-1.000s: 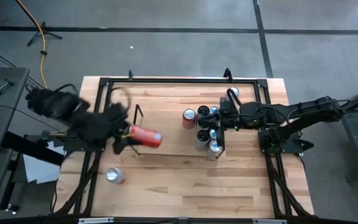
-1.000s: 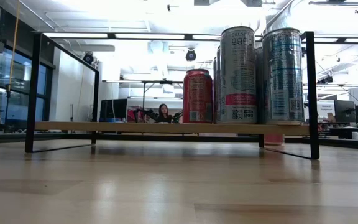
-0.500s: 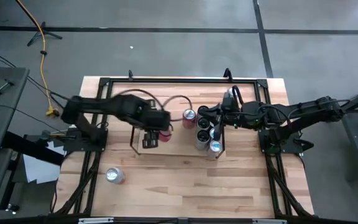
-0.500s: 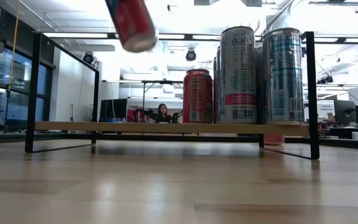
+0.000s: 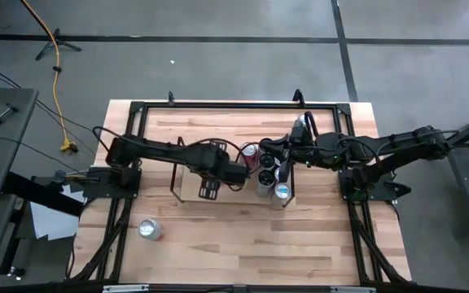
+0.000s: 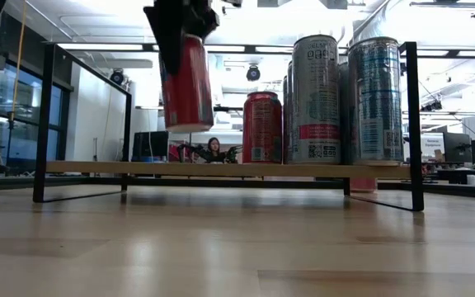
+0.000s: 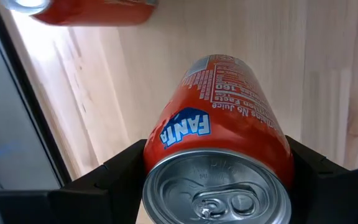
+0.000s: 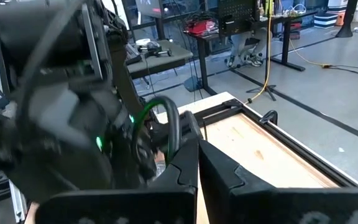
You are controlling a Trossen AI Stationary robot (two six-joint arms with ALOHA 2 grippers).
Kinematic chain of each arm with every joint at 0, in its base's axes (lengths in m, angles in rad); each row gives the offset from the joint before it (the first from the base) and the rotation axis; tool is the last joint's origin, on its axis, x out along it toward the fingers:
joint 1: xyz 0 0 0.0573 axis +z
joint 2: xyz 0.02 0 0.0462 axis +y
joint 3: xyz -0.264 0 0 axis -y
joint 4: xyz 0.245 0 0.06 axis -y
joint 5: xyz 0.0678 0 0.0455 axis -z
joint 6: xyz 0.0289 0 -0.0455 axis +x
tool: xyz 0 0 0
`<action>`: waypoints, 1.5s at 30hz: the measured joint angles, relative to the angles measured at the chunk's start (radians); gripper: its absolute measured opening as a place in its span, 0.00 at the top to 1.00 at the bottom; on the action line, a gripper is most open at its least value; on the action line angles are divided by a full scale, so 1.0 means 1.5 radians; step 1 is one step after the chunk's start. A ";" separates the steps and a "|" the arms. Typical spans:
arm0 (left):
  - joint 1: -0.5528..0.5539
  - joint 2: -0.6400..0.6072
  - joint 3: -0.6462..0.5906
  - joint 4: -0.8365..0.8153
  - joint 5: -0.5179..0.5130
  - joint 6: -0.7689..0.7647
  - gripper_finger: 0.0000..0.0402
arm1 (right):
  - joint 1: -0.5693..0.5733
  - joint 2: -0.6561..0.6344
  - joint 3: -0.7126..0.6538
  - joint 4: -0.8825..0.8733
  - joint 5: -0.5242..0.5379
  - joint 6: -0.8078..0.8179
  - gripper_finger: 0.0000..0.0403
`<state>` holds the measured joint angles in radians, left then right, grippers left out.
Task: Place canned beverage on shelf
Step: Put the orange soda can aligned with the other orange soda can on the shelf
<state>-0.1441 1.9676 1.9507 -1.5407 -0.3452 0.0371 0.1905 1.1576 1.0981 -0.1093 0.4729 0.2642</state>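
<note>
Above the shelf (image 6: 221, 168) near the bench's middle, left hand (image 7: 219, 180) pinching an orange Fanta can (image 6: 186, 82) upright, clear of the board, beside standing cans (image 6: 316, 99), right hand (image 8: 197, 171) pressed together by those cans.

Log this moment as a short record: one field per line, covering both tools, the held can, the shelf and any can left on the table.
left tool: shut on orange Fanta can, holding it in the air above the shelf
right tool: shut, over the grouped cans
shelf: carries red can and tall silver cans at one end
spare can: upright on the tabletop, off the shelf
placement: not yet done
</note>
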 joint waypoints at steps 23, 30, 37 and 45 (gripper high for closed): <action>0.011 0.033 -0.023 0.070 0.064 0.090 0.40 | 0.000 0.000 0.000 0.000 -0.003 0.005 1.00; 0.010 0.030 -0.071 0.078 0.050 0.102 0.40 | 0.000 0.001 0.000 0.001 -0.006 0.004 1.00; 0.010 0.031 -0.072 0.085 0.048 0.082 0.33 | 0.000 0.001 0.000 0.001 -0.004 -0.002 1.00; 0.019 0.032 -0.073 0.088 0.064 0.108 0.30 | 0.000 0.001 0.000 0.001 -0.003 0.000 1.00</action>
<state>-0.1157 2.0151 1.8416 -1.4094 -0.2498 0.1997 0.1909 1.1584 1.0981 -0.1081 0.4683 0.2642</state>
